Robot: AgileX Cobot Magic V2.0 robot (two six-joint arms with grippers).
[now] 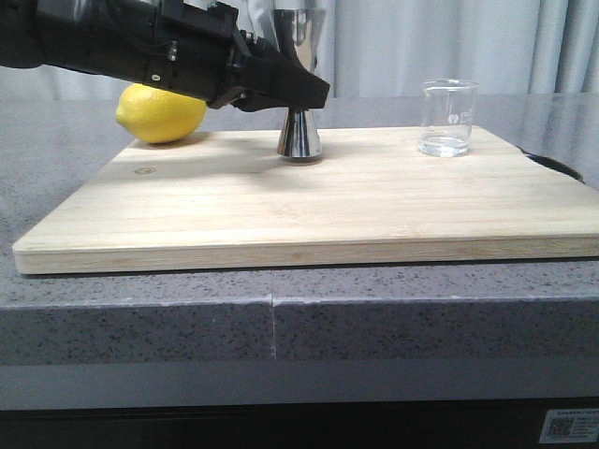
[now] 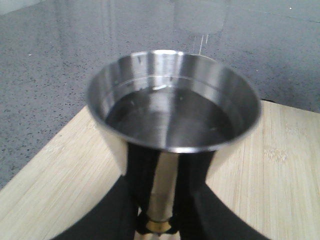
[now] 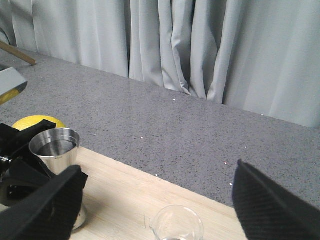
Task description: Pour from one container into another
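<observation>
- L gripper [image 1: 298, 94]: I see it clamped on steel jigger [image 1: 299, 131] at the waist; jigger upright on bamboo board [image 1: 309, 206], liquid inside.
- Glass beaker [image 1: 447, 117]: upright, board's right rear, well apart from jigger.
- R gripper [image 3: 157, 200]: fingers spread wide, above beaker.
- Lemon [image 1: 160, 113]: board's left rear corner.

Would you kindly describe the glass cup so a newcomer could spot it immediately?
Find the wooden board on the grey counter. At its far right corner stands the cup, alone. It is clear glass with a small white mark, unlike the shiny steel jigger or yellow lemon.
</observation>
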